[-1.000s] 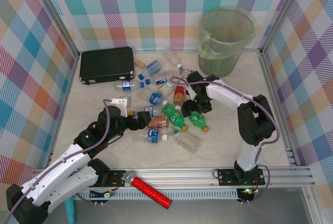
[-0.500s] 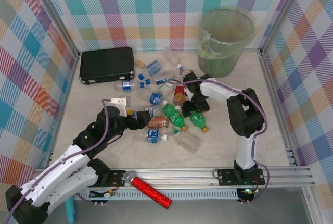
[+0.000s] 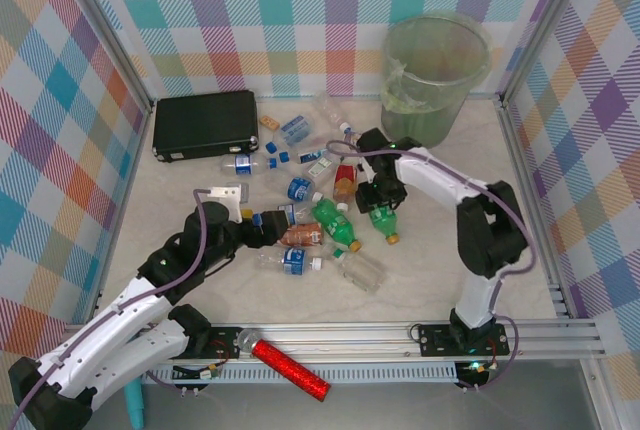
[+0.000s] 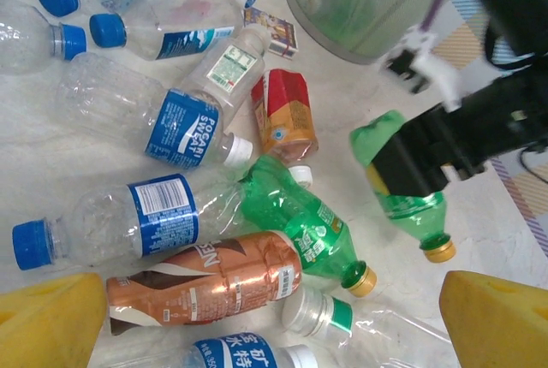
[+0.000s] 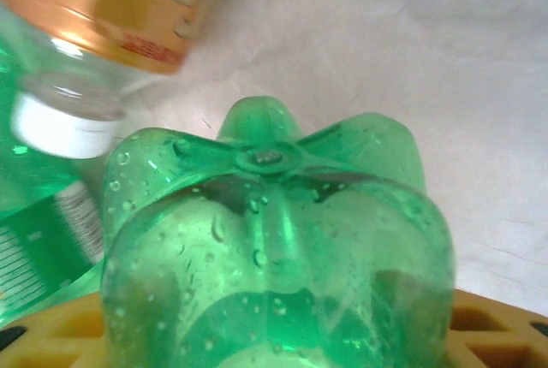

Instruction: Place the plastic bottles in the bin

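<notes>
1. Nearest, at 8 o'clock of the pile, the left gripper [image 3: 268, 232] is spread wide and holds nothing. Its yellow fingertips [image 4: 51, 321] stand well above a brown bottle [image 4: 205, 282]. Closing on it lower down could also pinch the second green bottle [image 4: 300, 222], because the two lie touching.
2. At the middle of the table the loose plastic bottles [image 3: 300, 190] lie crowded together. A nudge from either arm could send the round ones rolling out of reach.
3. At 3 o'clock of the pile the right gripper [image 3: 383, 200] is clamped on the held green bottle [image 4: 402, 192], its base toward the wrist and its yellow cap pointing down. The wall looks thin and smooth, with droplets inside, so it may buckle or slip out during the carry. I cannot tell whether the cap is clear of the table. If it drags, it will knock its neighbours.
4. Farthest, at 1 o'clock from that gripper, the bin [image 3: 440, 115] stands tall. Too low a path would strike its wall or snag the liner. Too early a release would drop the bottle beside it.
</notes>
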You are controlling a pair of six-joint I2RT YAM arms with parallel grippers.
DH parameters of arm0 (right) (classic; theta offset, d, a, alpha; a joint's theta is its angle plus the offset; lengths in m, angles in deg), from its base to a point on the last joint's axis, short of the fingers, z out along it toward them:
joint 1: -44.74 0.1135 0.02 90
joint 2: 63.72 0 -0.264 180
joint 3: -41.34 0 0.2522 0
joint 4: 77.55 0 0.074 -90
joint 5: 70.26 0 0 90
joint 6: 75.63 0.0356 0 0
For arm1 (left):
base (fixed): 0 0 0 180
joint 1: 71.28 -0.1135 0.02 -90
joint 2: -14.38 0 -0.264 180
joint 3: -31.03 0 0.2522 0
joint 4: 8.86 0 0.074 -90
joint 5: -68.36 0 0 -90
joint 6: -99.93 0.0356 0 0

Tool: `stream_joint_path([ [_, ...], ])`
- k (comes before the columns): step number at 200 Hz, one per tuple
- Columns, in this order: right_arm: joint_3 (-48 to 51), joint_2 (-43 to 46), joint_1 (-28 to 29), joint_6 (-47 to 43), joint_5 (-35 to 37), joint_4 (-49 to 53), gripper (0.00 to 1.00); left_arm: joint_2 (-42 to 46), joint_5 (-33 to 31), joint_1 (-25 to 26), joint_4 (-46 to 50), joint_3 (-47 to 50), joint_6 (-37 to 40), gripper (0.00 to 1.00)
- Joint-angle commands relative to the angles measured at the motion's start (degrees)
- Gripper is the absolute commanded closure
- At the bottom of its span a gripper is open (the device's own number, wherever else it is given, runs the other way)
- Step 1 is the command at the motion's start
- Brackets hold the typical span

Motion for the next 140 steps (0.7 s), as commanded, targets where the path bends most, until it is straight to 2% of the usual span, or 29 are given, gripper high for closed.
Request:
stream_joint_path([
  [1, -1.2, 7.0, -0.1, -0.2, 2.9, -1.2, 0.44, -0.6, -1.8, 0.6, -0.1, -3.8, -0.3, 0.01],
  [39, -6.2, 15.6, -2.4, 0.1, 5.0, -4.9, 0.49, -4.5, -0.8, 0.6, -1.0, -9.3, -0.6, 0.00],
  [74, -14.7, 17.4, -9.1, -0.1, 4.4, -9.9, 0.49, -6.2, 0.4, 0.5, -1.0, -12.9, -0.4, 0.00],
  [103, -24.2, 13.5, -16.2, 1.2, 2.0, -13.7, 0.49, -5.9, -0.4, 0.6, 1.1, -15.0, -0.2, 0.01],
  [140, -39.5, 1.9, -22.3, 4.0, 4.1, -17.5, 0.49, -4.8, -2.1, 0.5, 4.7, -17.3, 0.2, 0.00],
])
